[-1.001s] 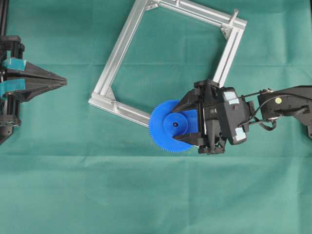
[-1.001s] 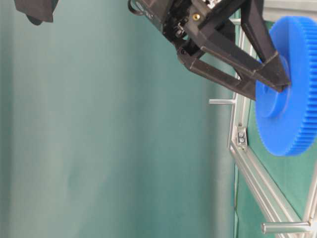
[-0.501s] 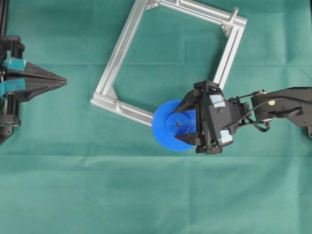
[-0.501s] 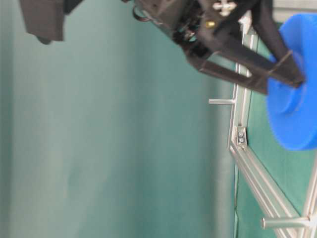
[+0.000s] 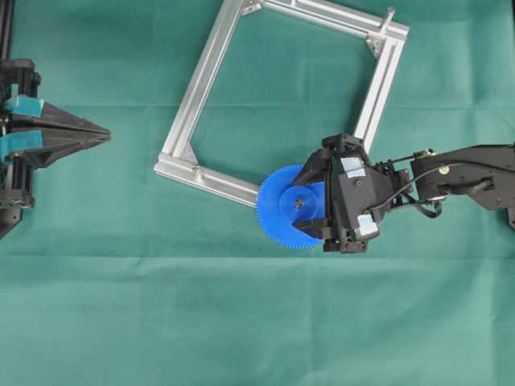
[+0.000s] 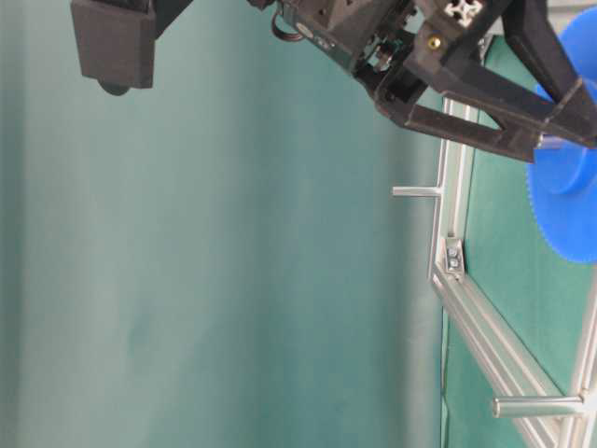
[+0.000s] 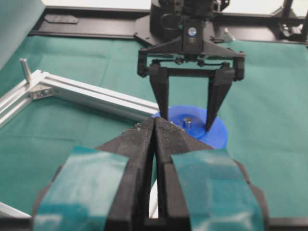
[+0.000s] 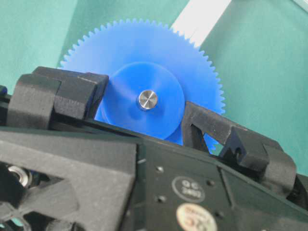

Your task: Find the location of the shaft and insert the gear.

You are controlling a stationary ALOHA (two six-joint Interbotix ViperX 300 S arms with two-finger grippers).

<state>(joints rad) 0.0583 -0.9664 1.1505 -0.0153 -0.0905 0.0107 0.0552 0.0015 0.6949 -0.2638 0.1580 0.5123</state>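
Note:
The blue gear [image 5: 280, 215] lies flat at the lower right corner of the aluminium frame [image 5: 205, 72]. In the right wrist view a silver pin end, the shaft [image 8: 147, 100], shows through the gear's [image 8: 144, 48] centre hole; no wire loops show. My right gripper [image 5: 298, 205] is shut on the gear's raised hub, one finger on each side. The left wrist view shows this from the front [image 7: 185, 124]. My left gripper [image 5: 107, 131] is shut and empty at the far left, well apart from the gear.
A bare silver pin [image 5: 389, 14] stands on the frame's top right corner, also in the left wrist view [image 7: 24, 70]. Green cloth [image 5: 241, 322] covers the table. The table-level view shows two pins sticking out of the frame [image 6: 452, 168].
My right gripper and the gear have shifted a little to the right and down toward the table. The frame slid right with them. The silver pin end now fills the centre hole.

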